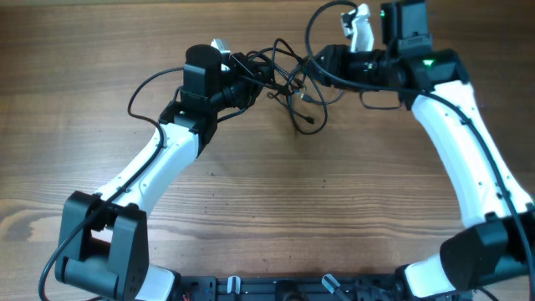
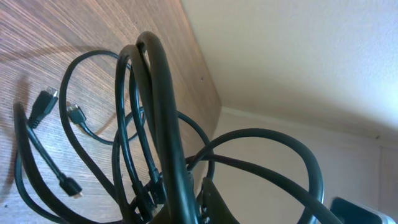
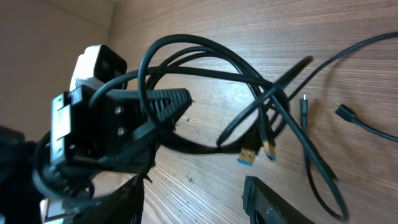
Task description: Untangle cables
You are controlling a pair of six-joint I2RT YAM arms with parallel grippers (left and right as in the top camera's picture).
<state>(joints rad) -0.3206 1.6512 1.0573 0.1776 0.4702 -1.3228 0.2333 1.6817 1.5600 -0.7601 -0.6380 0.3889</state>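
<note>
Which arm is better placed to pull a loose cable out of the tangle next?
Probably the right. The left gripper is shut on the cables, anchoring them; the right gripper is open and free, close to the tangle.

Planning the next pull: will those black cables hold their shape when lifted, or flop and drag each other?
Probably floppy: the cables lie in loose curved loops. Likely light, being thin. They cross repeatedly, so lifting one would probably drag others; plug ends may snag.

Looping close to the lens: black cables (image 2: 158, 112), three small plug ends (image 2: 74, 115) showing left against the wooden bench (image 2: 93, 31).
</note>
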